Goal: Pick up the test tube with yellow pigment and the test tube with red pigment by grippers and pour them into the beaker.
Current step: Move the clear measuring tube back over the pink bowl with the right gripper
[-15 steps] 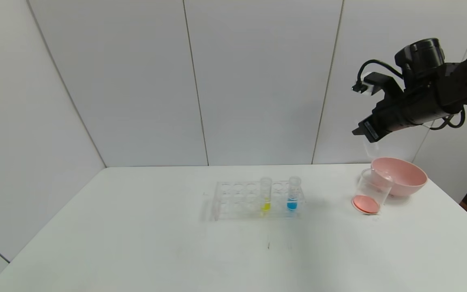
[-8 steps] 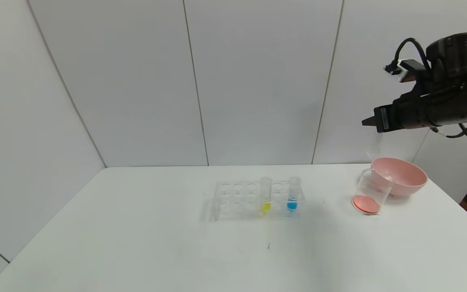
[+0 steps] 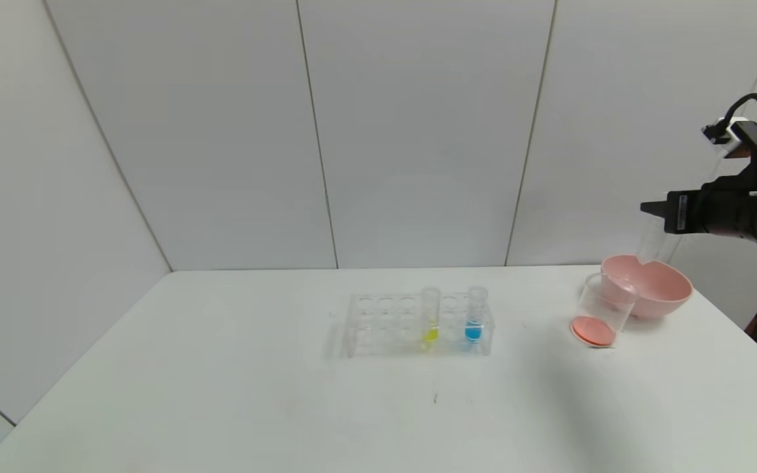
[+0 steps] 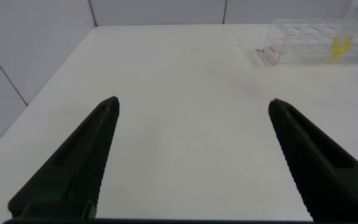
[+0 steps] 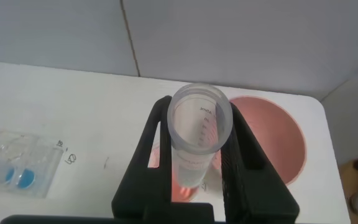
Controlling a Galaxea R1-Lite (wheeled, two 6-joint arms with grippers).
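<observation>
**A:** Status on the right end effector (image 5: 197,155)?

**B:** It's closed around the test tube with red pigment (image 5: 199,140), fingers clamping the wall from both sides, open mouth facing the wrist camera. The tube looks drained. In the head view it hangs high at the right edge, above the pink bowl (image 3: 654,289).

**A:** Why over the bowl and not the beaker (image 3: 600,315)?

**B:** The beaker already has an orange-red layer at its base, so my read is the red pour is done. The bowl touches the beaker on its far right side, which probably makes it the drop spot for empties. That's a guess.

**A:** Yellow?

**B:** The test tube with yellow pigment (image 3: 430,316) stands upright in the clear rack (image 3: 378,325) mid-desk, next to the blue-liquid tube (image 3: 476,314), with one empty slot between them. It's untouched and well apart from the beaker.

**A:** Left side?

**B:** The left end effector (image 4: 191,109) has its fingers spread wide with nothing between them. It's well above the desk (image 3: 221,394) on the left, and the rack is in sight ahead of it. It's not in the head view. It's probably staged for the yellow tube, since the rack is closer to that arm.

**A:** Risks?

**B:** The grip is on smooth clear plastic. Residual drips are possible while it's held high.
</observation>
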